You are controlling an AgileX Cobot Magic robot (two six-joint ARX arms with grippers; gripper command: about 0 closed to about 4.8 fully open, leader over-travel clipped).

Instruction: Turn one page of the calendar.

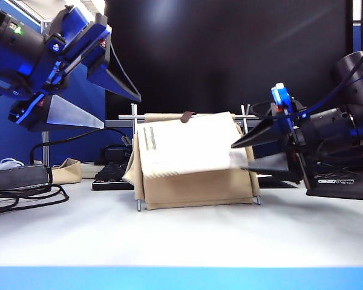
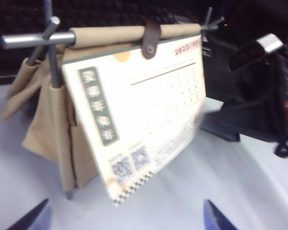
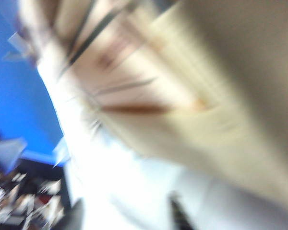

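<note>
i hold my right tool [image 1: 245, 157] half closed around the white calendar page's [image 1: 187, 148] edge to flip it, left tool [image 1: 118, 109] open, raised clear.

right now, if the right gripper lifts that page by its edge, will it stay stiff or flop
Probably bends some: the page already stands out from the calendar, its lower edge lifted toward the right gripper. It looks thin and light, hung only under the strap, so it should swing easily. The left gripper hangs open, away from it, steadying nothing, so the stand may shift.
</note>
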